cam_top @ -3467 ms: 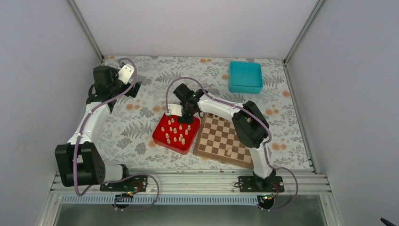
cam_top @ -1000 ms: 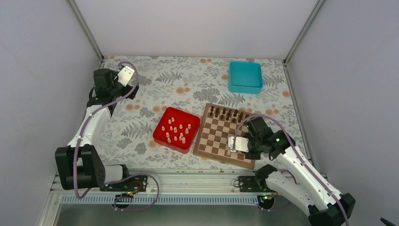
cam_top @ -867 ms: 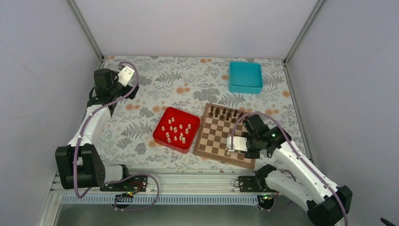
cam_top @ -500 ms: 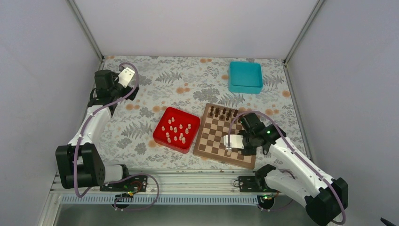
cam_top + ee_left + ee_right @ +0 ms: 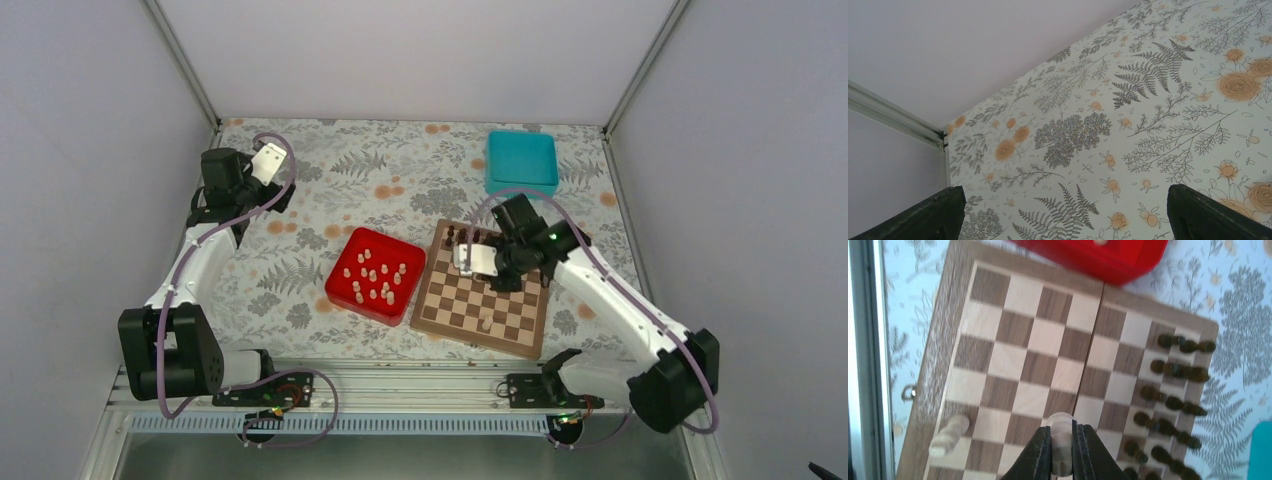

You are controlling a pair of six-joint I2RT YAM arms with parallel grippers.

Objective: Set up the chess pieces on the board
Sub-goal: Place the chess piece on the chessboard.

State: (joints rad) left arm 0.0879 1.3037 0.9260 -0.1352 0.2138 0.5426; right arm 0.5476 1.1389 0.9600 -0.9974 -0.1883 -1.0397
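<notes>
The right tool (image 5: 1061, 440) has swung across the board (image 5: 1013, 365) from near edge toward far rows, pinching a pale piece (image 5: 1060, 422) over it. Just beyond the tool stand dark pieces (image 5: 1175, 371); drifting there could topple them. The left tool (image 5: 1073, 210) hangs spread.

Right gripper (image 5: 1061, 439) pinched shut, arm outstretched; left gripper (image 5: 1063, 216) spread wide, seemingly aloft.

Even, diffuse white light fills the enclosure, leaving only faint, soft shadows on the floral table cover (image 5: 330, 180). In the right wrist view the red tray (image 5: 1098, 255) blurs at the top edge and the pale chess piece (image 5: 1060, 432) nearest the lens looks soft; in the left wrist view the gripper's fingers (image 5: 923, 217) show as dark silhouettes.
</notes>
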